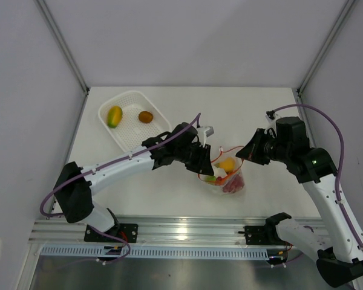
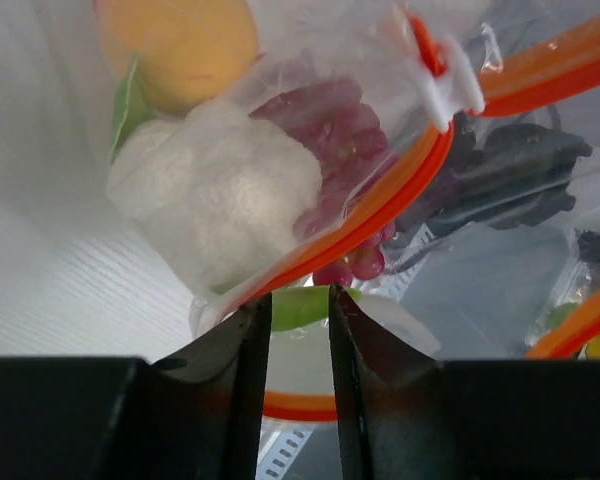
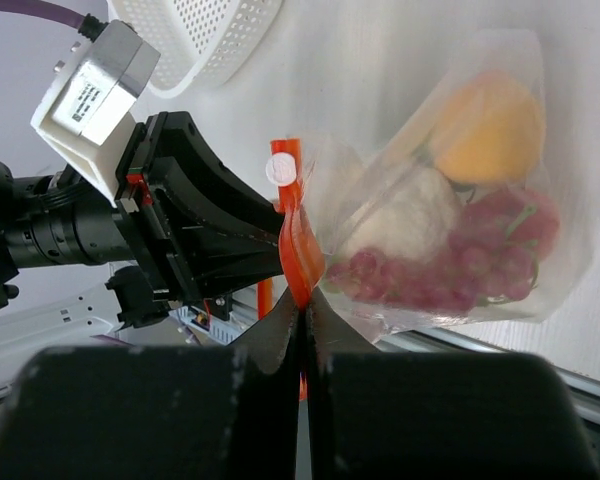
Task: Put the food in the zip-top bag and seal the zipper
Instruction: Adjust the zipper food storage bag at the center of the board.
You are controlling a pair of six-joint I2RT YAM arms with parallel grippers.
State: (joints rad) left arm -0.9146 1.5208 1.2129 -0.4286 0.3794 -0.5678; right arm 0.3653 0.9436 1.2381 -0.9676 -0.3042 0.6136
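The bag [image 1: 228, 180] lies near the table's [image 1: 169, 202] near edge, a little right of middle, mouth facing up. Inside it are grapes [image 3: 450, 270], a white piece [image 3: 400, 215] and an orange-yellow fruit [image 3: 485, 130].

The right gripper [image 3: 302, 305] is clamped flat on the zipper [image 3: 298, 250], with the strip pinched edge-on between its jaws. The left gripper [image 2: 300, 310] is at the mouth with its jaws narrow and a slim gap between them. A green piece [image 2: 300, 305] sits right at the tips, with clear film and a loop of strip behind it. Whether the jaws hold anything cannot be told.

The bag is probably light, thin and limp — crinkly film that slips, folds and keeps no shape of its own. The zipper is likely its only firm part, so that is where to hold it, near an end and not on the film. A white slider [image 2: 448, 75] rides on the strip and offers a small hard tab for the sealing pull.

The mango [image 1: 114, 116] and the brown piece [image 1: 146, 116] lie in the basket [image 1: 132, 132] at the far left corner, apart from each other. Both look smooth, rounded and light — apt to roll or squirt out of a pinch, so grip each across its narrow middle.
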